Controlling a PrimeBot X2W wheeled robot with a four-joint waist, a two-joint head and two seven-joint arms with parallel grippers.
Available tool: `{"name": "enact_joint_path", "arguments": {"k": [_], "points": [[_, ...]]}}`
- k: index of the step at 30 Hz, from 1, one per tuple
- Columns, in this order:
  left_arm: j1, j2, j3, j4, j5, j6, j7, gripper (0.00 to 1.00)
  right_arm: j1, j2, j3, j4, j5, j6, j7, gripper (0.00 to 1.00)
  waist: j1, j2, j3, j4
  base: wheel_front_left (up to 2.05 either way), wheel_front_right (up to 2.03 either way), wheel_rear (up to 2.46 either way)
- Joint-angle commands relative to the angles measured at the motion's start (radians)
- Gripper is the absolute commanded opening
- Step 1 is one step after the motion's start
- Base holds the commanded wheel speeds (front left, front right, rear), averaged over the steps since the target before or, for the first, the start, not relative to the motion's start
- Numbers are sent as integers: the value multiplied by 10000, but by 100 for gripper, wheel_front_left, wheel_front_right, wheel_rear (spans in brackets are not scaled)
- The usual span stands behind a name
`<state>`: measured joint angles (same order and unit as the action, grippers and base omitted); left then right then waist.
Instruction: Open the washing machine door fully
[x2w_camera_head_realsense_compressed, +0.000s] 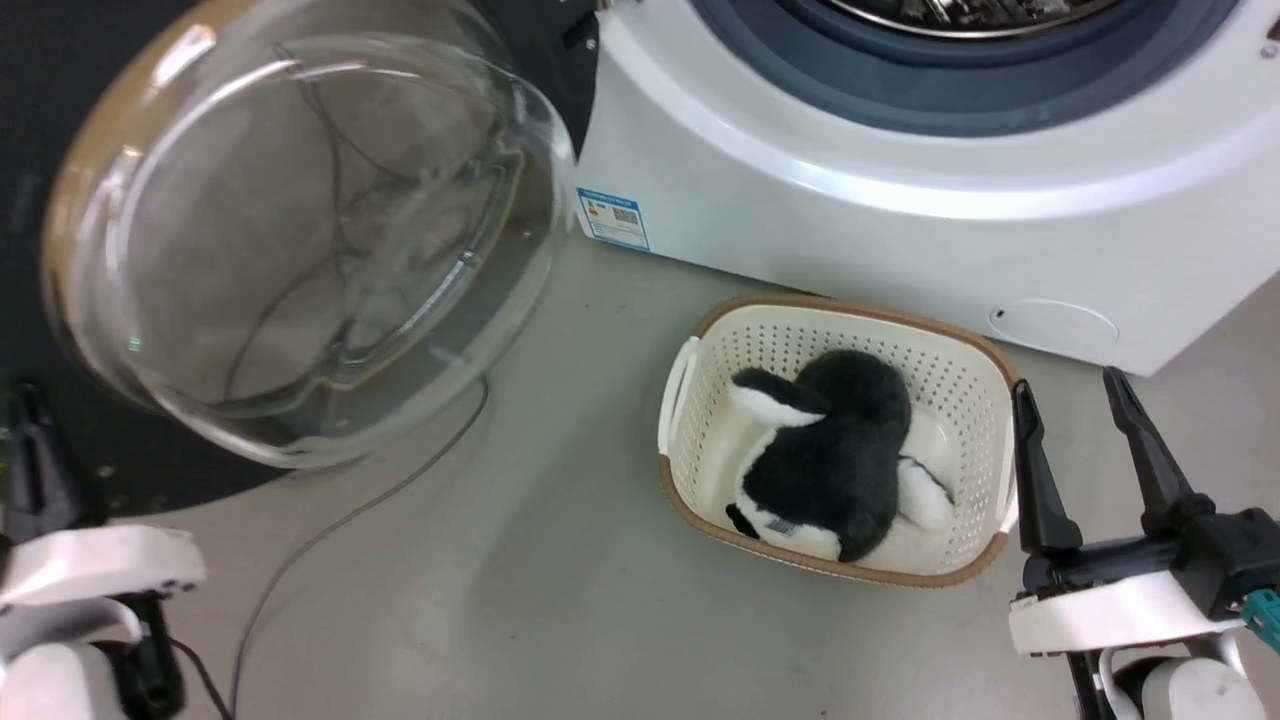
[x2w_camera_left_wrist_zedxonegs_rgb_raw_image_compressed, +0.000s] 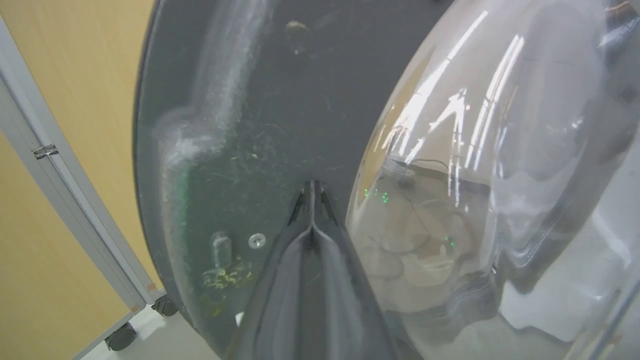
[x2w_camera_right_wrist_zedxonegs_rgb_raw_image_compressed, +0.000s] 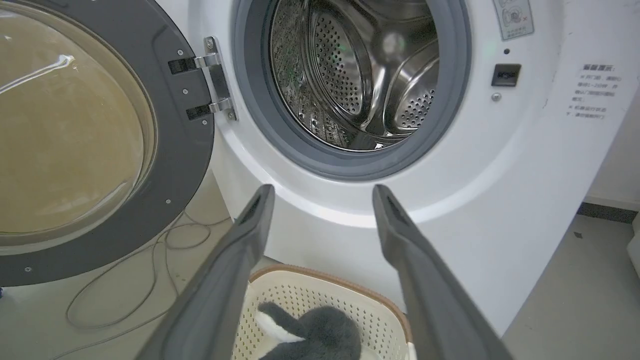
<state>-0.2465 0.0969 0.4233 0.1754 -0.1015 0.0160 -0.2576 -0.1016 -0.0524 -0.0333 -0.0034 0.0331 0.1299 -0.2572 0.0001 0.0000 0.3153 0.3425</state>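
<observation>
The washing machine (x2w_camera_head_realsense_compressed: 900, 200) has its steel drum (x2w_camera_right_wrist_zedxonegs_rgb_raw_image_compressed: 355, 75) exposed. Its door (x2w_camera_head_realsense_compressed: 60, 150) stands swung out to the left on its hinge (x2w_camera_right_wrist_zedxonegs_rgb_raw_image_compressed: 212, 80), the clear glass bowl (x2w_camera_head_realsense_compressed: 300, 250) bulging toward me. In the left wrist view my left gripper (x2w_camera_left_wrist_zedxonegs_rgb_raw_image_compressed: 311, 187) is shut, with its tips at the door's matte dark inner face (x2w_camera_left_wrist_zedxonegs_rgb_raw_image_compressed: 260, 125) beside the glass bowl (x2w_camera_left_wrist_zedxonegs_rgb_raw_image_compressed: 475, 175); I cannot tell whether they touch it. In the head view that left gripper (x2w_camera_head_realsense_compressed: 25, 400) is at the lower left, below the door. My right gripper (x2w_camera_head_realsense_compressed: 1070, 385) is open and holds nothing, right of the basket; its fingers (x2w_camera_right_wrist_zedxonegs_rgb_raw_image_compressed: 250, 215) point toward the machine front.
A cream perforated basket (x2w_camera_head_realsense_compressed: 700, 340) holding a black-and-white plush toy (x2w_camera_head_realsense_compressed: 830, 450) sits on the floor in front of the machine. A thin grey cable (x2w_camera_head_realsense_compressed: 330, 530) trails over the floor below the door. A wood-coloured panel on castors (x2w_camera_left_wrist_zedxonegs_rgb_raw_image_compressed: 60, 125) stands behind the door.
</observation>
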Motion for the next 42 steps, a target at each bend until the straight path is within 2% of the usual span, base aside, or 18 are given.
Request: {"name": "enact_joint_path", "arguments": {"k": [1, 10, 29, 35, 42], "points": [[-185, 131, 111, 55, 38, 8, -42, 0, -202, 22, -7, -23, -34, 8, -46, 100, -1, 0, 47, -45, 0, 0, 0], [-1007, 563, 1049, 1076, -37, -238, -42, 0, -413, 22, -16, -30, -92, 8, -46, 100, -1, 0, 305, -236, 0, 0, 0], [-2762, 1579, 1809, 3312, 29, -705, -42, 0, -594, 22, 7, 42, -303, 8, -46, 100, -1, 0, 387, -461, 0, 0, 0], [-2741, 1684, 1843, 3496, 165, -885, -42, 0, -488, 22, -81, 76, -215, 8, -46, 100, -1, 0, 41, -507, 0, 0, 0], [-2129, 1327, 1903, 2852, 271, -1095, -42, 0, -163, 22, -161, 180, 52, 8, -46, 100, -1, 0, -709, -463, 0, 0, 0]]}}
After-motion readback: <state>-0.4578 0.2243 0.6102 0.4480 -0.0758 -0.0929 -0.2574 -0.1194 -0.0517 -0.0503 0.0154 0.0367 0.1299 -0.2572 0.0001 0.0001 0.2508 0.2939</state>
